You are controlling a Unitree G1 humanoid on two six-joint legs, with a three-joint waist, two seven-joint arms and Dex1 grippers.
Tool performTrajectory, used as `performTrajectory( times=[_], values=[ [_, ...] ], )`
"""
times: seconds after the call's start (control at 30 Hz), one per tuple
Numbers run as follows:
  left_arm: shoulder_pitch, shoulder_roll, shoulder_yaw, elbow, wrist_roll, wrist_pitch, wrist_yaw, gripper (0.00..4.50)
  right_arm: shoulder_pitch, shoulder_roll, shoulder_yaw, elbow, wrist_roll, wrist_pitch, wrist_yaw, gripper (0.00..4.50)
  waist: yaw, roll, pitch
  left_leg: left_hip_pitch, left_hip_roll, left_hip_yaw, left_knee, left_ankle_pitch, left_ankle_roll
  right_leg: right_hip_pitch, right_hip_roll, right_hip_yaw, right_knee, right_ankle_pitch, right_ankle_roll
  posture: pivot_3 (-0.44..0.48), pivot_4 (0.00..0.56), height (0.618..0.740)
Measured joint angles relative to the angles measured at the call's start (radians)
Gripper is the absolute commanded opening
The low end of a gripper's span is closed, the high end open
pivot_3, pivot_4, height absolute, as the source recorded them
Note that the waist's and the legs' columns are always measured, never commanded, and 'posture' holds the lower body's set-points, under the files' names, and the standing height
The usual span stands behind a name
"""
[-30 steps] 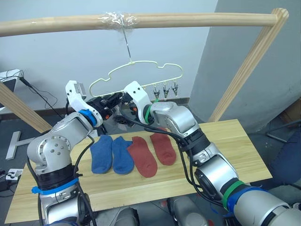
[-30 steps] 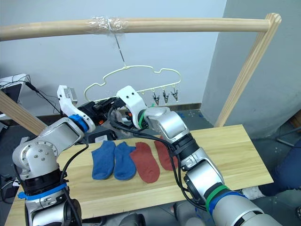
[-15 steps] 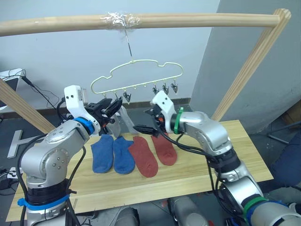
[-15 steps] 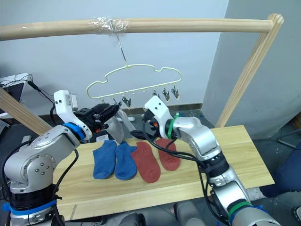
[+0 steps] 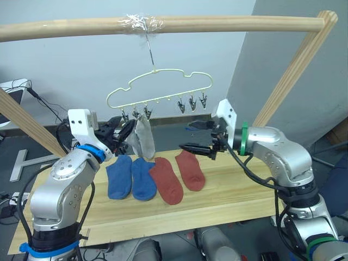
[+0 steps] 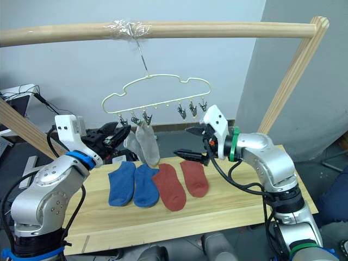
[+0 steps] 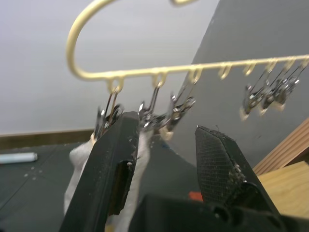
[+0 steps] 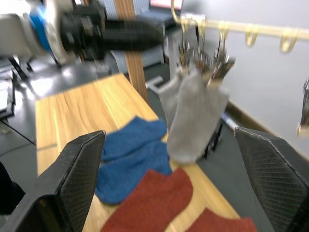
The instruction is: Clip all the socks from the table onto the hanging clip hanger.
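The cream clip hanger (image 5: pixel 159 85) hangs by its hook from the wooden pole. Two light grey socks (image 5: pixel 143 139) hang side by side from its left clips. On the table (image 5: pixel 247 182) lie two blue socks (image 5: pixel 130 177) and two rust-red socks (image 5: pixel 176 175) in a row. My left gripper (image 5: pixel 116 132) is open just left of the grey socks, with nothing between its fingers (image 7: pixel 114 177). To the right of the hanging socks, above the red socks, my right gripper (image 6: pixel 189 142) is open wide and holds nothing.
A round wooden pole frame (image 5: pixel 217 23) spans overhead, with slanted legs at left and right (image 5: pixel 283 84). Three bare clips (image 5: pixel 191 103) hang at the hanger's right end. Cables and equipment sit on the floor behind the table at the left.
Both grippers were at the hanger's left clips. The right gripper has pulled away to the right and the left has backed off to the left. The grey socks now hang free.
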Motion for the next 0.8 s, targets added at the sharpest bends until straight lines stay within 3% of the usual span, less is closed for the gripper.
performTrajectory(
  times=[0.8],
  values=[
    [-0.044, -0.124, -0.122, 0.065, 0.098, -0.025, 0.027, 2.16, -0.004, -0.072, -0.047, -0.103, 0.176, 0.065, -0.057, 4.47, 0.000, 0.000, 0.000, 0.000, 0.000, 0.000, 0.001, 0.000, 0.000, 0.001, 0.000, 0.000, 0.000, 0.000, 0.000, -0.292, 0.139, 0.740]
  ],
)
